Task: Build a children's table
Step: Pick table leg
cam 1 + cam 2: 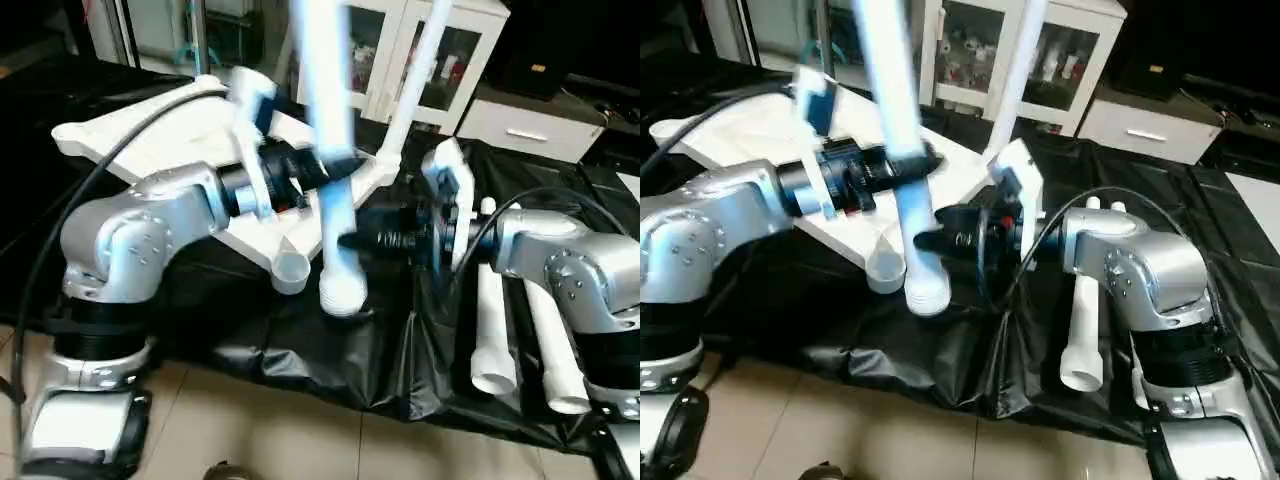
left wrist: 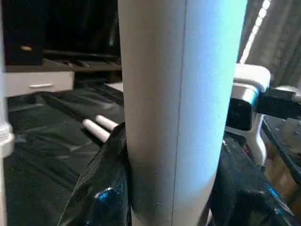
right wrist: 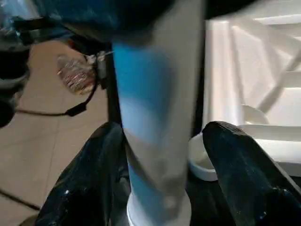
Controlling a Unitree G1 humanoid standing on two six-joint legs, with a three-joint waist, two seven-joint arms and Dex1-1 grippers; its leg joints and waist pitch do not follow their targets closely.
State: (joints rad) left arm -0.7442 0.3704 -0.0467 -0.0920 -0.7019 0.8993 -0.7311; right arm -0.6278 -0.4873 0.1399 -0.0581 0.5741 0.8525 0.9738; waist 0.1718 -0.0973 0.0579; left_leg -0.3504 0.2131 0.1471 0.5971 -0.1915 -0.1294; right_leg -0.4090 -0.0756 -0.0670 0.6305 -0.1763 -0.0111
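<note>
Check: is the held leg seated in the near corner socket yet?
Not seated. The leg hangs beside the empty socket, wide end low, only the left pincer gripping it.

White leg (image 1: 330,150) upright beside the upturned tabletop's (image 1: 180,140) corner socket (image 1: 290,272).

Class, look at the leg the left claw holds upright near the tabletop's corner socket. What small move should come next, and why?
Probably shift the leg sideways until its wide end sits over the empty corner socket, then lower it. Only the left claw grips the leg, and its end hangs just beside the socket, off the tabletop edge.
</note>
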